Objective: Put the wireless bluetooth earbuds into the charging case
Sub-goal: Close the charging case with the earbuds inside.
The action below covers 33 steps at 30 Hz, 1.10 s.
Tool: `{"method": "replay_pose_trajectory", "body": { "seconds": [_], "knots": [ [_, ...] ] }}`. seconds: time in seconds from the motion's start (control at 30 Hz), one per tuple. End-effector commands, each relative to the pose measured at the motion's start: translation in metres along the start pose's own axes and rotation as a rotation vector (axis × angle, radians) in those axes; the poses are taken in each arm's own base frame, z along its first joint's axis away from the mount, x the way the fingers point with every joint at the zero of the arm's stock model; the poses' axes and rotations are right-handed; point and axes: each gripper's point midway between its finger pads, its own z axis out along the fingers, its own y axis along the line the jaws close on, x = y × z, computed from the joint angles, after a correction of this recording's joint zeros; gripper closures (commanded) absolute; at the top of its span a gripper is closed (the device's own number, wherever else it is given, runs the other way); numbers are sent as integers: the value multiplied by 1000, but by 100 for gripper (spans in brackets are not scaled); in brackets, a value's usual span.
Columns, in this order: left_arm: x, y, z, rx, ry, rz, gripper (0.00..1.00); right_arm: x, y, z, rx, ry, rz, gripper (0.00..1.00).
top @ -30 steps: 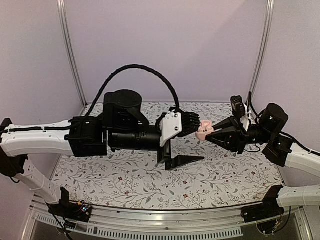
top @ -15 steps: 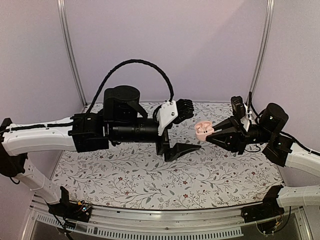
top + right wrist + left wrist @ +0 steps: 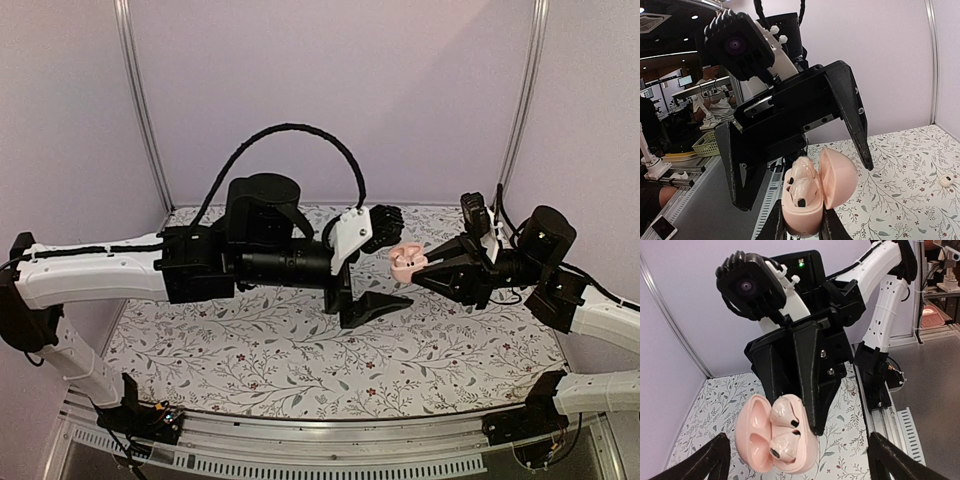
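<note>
Shows, at left, the left gripper (image 3: 804,187) spread wide and empty, facing the charging case (image 3: 752,432) without touching it. Shows, right of centre, the charging case aloft over the far right part of the table (image 3: 250,370), lid hinged open, 2 wireless bluetooth earbuds (image 3: 784,410) seated inside. Shows, at right, the right gripper (image 3: 420,265) clenched on the charging case's lower body.
</note>
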Motion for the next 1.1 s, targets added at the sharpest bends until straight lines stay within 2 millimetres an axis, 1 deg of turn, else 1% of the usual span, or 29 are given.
{"method": "replay_pose_trajectory", "body": {
  "seconds": [0.0,0.3,0.57,0.83,1.07],
  "knots": [
    [-7,-3,3,31,-15,4,5,-12,4,-1,-7,-16,-34,100],
    [-14,-19,3,63,-27,50,5,-12,4,-1,-1,-17,-36,100],
    [-24,-33,-2,90,-48,89,5,-12,2,-1,6,-18,-36,100],
    [-28,-47,-3,117,-59,121,6,-11,1,-2,15,-17,-35,100],
    [-31,-55,-5,123,-62,150,6,-12,0,-2,21,-21,-37,100]
  ]
}}
